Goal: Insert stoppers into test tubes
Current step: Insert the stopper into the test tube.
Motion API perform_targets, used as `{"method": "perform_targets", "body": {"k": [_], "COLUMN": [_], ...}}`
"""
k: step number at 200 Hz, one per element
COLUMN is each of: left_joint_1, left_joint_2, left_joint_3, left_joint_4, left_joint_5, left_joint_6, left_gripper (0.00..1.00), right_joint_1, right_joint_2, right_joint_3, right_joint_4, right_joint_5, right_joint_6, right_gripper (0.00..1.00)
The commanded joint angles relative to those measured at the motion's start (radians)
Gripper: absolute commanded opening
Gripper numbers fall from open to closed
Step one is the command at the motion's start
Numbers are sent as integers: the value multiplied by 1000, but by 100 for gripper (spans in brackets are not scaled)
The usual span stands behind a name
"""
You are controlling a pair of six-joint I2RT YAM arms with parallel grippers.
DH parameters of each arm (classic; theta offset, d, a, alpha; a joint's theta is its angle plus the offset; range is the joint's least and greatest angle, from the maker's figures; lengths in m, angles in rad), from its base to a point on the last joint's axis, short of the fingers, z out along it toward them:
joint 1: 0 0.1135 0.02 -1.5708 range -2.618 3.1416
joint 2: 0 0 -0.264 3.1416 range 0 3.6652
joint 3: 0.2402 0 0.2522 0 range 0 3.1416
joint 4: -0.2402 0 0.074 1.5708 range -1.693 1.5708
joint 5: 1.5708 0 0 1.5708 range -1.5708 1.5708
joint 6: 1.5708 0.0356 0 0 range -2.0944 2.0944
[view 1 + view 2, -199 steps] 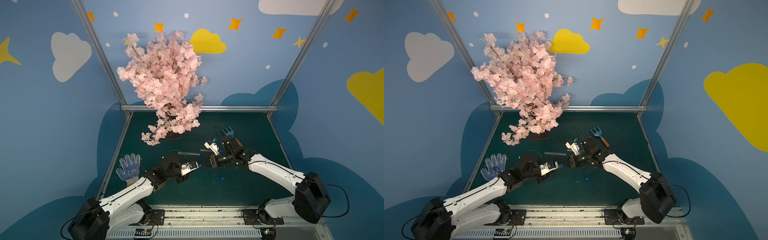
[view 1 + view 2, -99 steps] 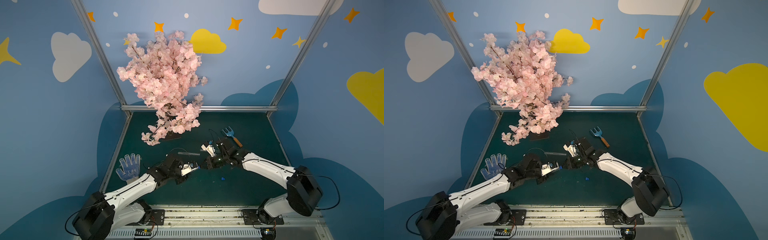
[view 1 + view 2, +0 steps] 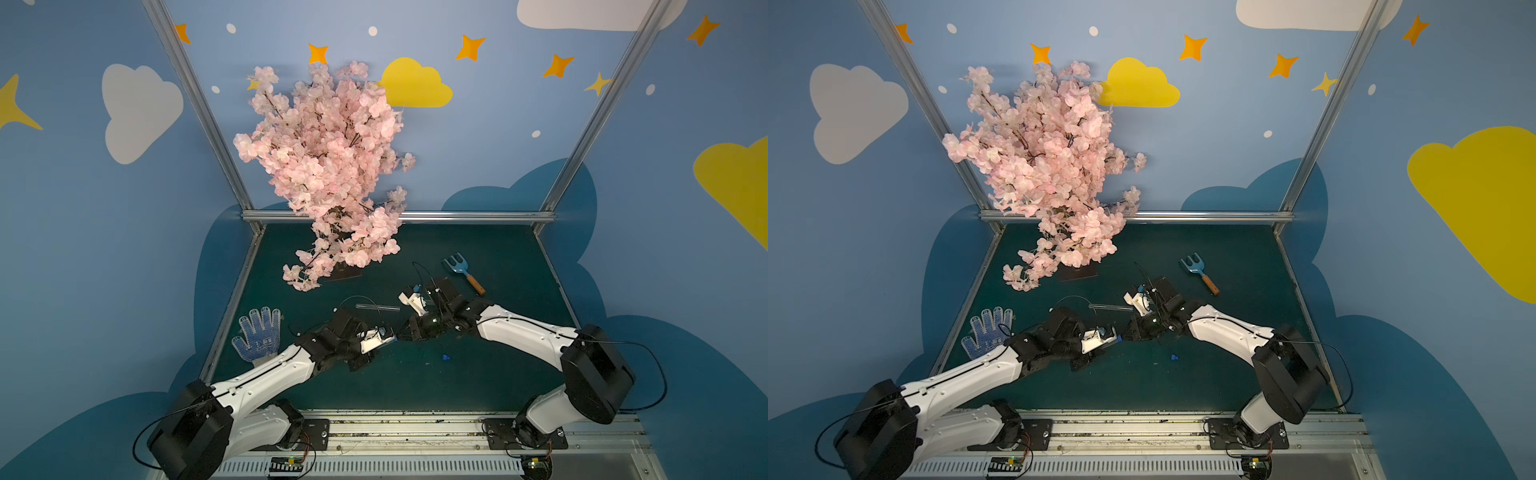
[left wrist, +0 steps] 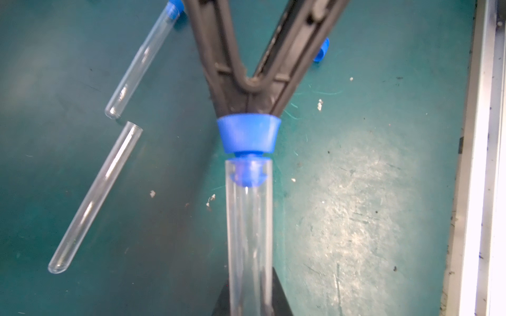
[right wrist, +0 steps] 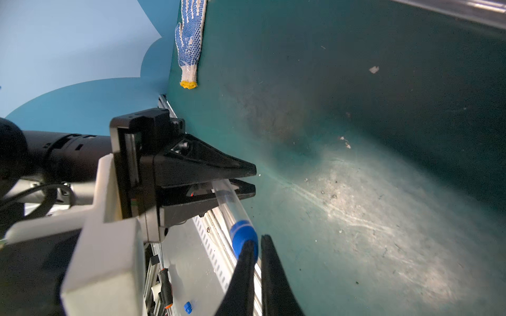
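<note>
My left gripper (image 4: 250, 276) is shut on a clear test tube (image 4: 249, 224), held level above the mat. My right gripper (image 5: 256, 240) meets it tip to tip, shut on a blue stopper (image 4: 248, 135). The stopper's narrow end sits just inside the tube's mouth, and its wide part stands clear of the rim. On the mat lie a second tube (image 4: 95, 197) with an open mouth and a third tube (image 4: 139, 63) with a blue stopper (image 4: 174, 5) in it. A loose stopper (image 3: 446, 356) lies near the right arm. In both top views the grippers (image 3: 398, 336) (image 3: 1121, 336) meet mid-table.
A pink blossom tree (image 3: 328, 166) stands at the back left. A blue toy rake (image 3: 461, 272) lies at the back right. A dotted work glove (image 3: 259, 332) lies by the left edge. A metal rail (image 3: 415, 415) runs along the front.
The right arm has swung left and nearer, uncovering the rake. Both grippers stay tip to tip and have drifted slightly left together.
</note>
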Motion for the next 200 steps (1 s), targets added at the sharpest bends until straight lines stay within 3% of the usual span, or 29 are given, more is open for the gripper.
{"method": "perform_targets", "body": {"k": [1, 106, 200], "left_joint_1": [-37, -42, -56], "left_joint_2": [4, 45, 27], "left_joint_3": [127, 152, 165], "left_joint_4": [269, 323, 302], "left_joint_5": [236, 218, 184], "left_joint_6": [31, -24, 37], "left_gripper": [2, 2, 2], "right_joint_1": [85, 124, 145], "right_joint_2": [40, 87, 156], "right_joint_3": [19, 6, 33], "right_joint_4": [150, 275, 121], "right_joint_5": [-115, -160, -69], "right_joint_6": [1, 64, -6], "right_gripper": [10, 10, 9]}}
